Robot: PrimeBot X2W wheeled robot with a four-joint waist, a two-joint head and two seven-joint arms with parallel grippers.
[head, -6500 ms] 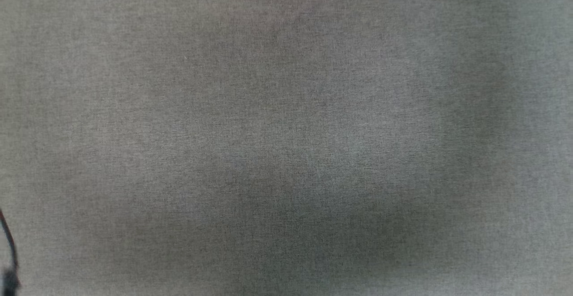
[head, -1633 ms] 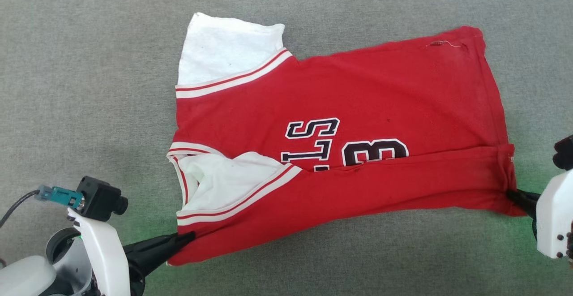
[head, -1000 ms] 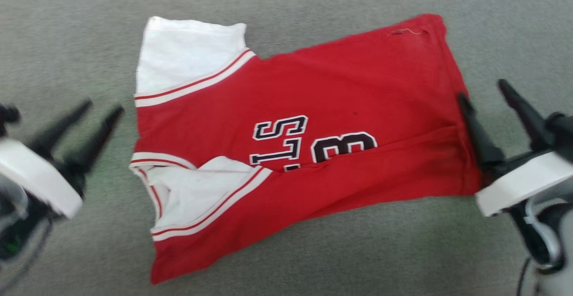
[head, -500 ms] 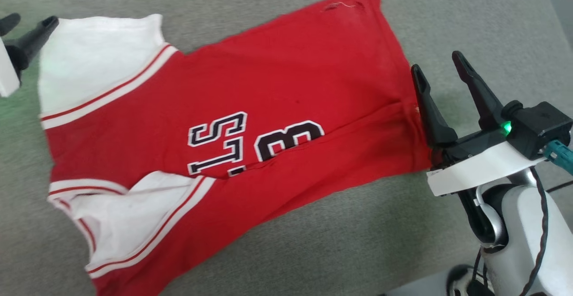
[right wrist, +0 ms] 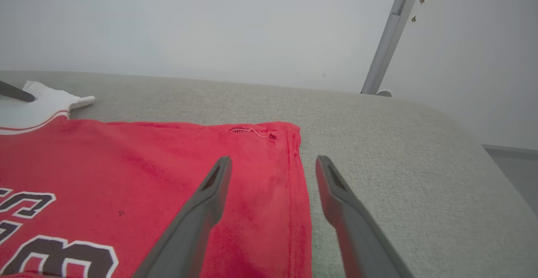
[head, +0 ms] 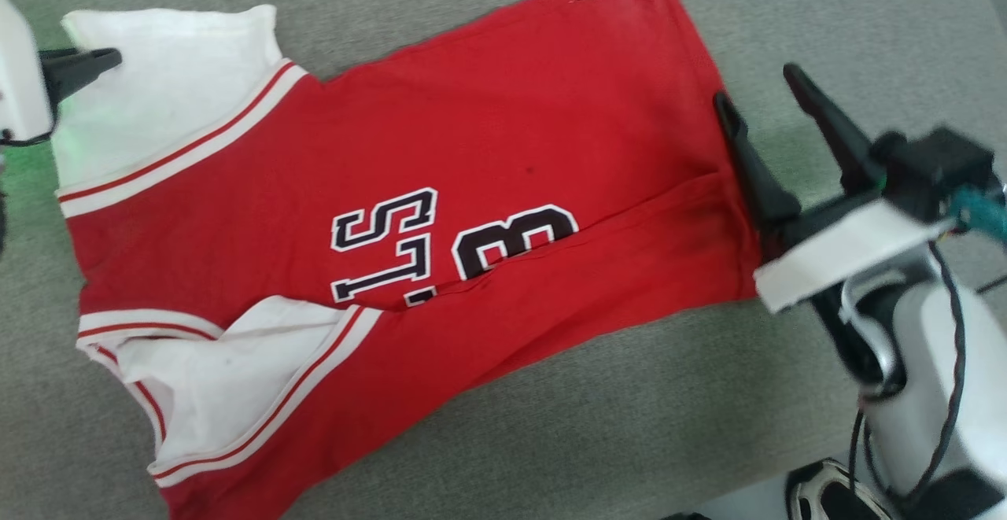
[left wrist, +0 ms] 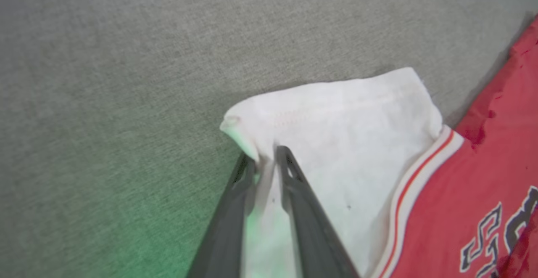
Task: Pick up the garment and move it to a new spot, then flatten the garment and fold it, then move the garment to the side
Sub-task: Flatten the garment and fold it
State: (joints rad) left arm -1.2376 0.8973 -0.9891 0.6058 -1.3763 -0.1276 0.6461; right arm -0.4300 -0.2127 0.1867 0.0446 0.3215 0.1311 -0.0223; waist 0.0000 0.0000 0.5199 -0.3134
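Seen from my head camera: the garment (head: 511, 189), a red jersey with white short sleeves, lies spread on a grey fabric surface (head: 566, 441), collar end to the left and hem to the right. Its near long edge is folded up over the front, so the black print (head: 440, 241) is cut off along the fold. One white sleeve (head: 173, 87) lies flat at the far left; the other (head: 228, 378) sits at the near left, partly tucked under striped trim.

My left gripper (left wrist: 265, 160) is closing on the far sleeve's outer corner, with white cloth between its two dark fingers. A green glow falls on the surface beside it. In the head view the left gripper (head: 86, 68) comes in from the left edge onto that same sleeve.

My right gripper (right wrist: 273, 160) stands released at the hem, jaws wide. One finger (right wrist: 210, 189) hangs over the red cloth, the other (right wrist: 336, 194) over the bare grey surface, with the hem's edge between them. Neither finger touches the cloth. A loose thread (right wrist: 256, 131) shows near the hem's far corner.
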